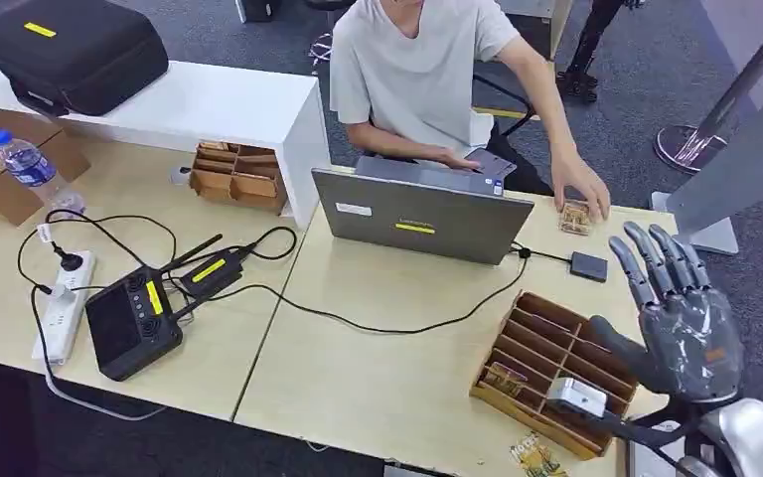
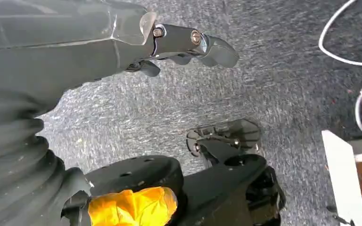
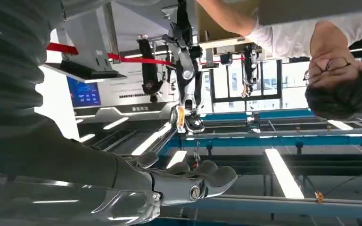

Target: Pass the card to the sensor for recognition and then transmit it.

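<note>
My right hand: my right hand (image 1: 684,323) is raised above the bench's (image 1: 378,388) right end, fingers straight and spread, holding nothing.
My left hand: my left hand (image 2: 188,44) hangs over grey carpet with its fingers nearly straight; nothing sits in them, as far as I can see.
Card: I judge the small patterned card (image 1: 575,217) under the person's hand (image 1: 581,187), at the far edge of the bench beside the laptop (image 1: 422,211), to be mine to take; more cards lie in the wooden tray (image 1: 551,368) below my right hand.
Sensor: probably the small dark flat box (image 1: 588,265) on a thin cable, between laptop and tray; I cannot be sure.
Risk, reach: my hand is well apart from the card, and the tray's thin upright dividers lie below it, so a low sweep could snag them or shove the tray.
Risk, cable: the sensor's lead could drag it off position if my fingers catch it.
Risk, grip: a thin flat card on smooth pale laminate gives my hard, glossy fingers little edge to pinch.
Textures: tray of plain light wood, laptop lid matte grey.
</note>
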Robot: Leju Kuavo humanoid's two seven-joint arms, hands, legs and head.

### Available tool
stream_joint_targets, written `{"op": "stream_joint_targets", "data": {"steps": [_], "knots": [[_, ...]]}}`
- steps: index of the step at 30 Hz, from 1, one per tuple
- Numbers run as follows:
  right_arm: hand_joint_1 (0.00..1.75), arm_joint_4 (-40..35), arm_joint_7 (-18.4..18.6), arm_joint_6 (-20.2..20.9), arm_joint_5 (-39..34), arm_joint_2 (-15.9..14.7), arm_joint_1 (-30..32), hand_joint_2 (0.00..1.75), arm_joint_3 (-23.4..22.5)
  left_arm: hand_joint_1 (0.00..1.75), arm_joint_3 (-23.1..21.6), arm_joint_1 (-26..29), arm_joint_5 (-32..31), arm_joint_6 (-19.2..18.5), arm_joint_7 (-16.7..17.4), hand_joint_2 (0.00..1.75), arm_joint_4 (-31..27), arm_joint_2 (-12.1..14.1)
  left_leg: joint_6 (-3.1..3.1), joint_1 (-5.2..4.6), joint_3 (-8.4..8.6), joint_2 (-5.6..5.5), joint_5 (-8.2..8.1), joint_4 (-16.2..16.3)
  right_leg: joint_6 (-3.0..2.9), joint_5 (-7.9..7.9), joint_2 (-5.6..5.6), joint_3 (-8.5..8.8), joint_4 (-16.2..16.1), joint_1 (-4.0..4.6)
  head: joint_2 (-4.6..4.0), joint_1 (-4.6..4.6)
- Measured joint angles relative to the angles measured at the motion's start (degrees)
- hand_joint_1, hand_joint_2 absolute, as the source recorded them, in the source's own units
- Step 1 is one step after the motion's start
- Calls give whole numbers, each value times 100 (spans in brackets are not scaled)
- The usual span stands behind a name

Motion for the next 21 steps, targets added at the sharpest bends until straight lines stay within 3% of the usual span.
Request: {"op": "stream_joint_targets", "data": {"steps": [7, 21], "knots": [[0, -659, 42, -26, 272, -112, 792, 175, -20, 0, 72, 20, 55, 11, 11, 175, 0, 11, -1, 0, -4, 13, -5, -2, -5, -6, 13, -7, 0, 0, 0, -2], [0, -971, 107, 90, 403, -197, 1188, 175, -7, 0, 145, 17, 92, 46, 50, 175, 0, 17, -2, 0, -1, 14, -4, -1, -5, -4, 13, -4, 0, 0, 0, -2]]}}
